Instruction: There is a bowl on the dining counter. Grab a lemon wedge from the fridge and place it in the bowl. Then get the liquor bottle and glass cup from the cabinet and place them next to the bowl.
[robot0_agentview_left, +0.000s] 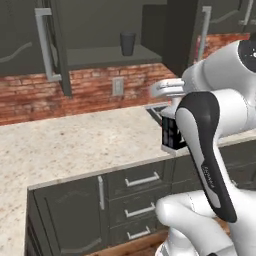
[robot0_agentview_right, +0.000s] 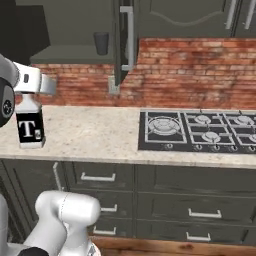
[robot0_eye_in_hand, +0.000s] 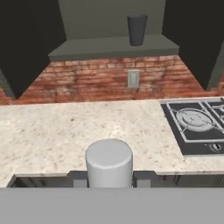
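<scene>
Above counter, liquor bottle (robot0_agentview_right: 30, 125) stands upright

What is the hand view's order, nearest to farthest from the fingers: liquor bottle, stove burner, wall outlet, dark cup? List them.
1. White-capped liquor bottle, between the fingers.
2. Black stove burner, right on the counter.
3. Grey wall outlet, on the brick wall.
4. Dark glass cup, up on the cabinet shelf.
</scene>
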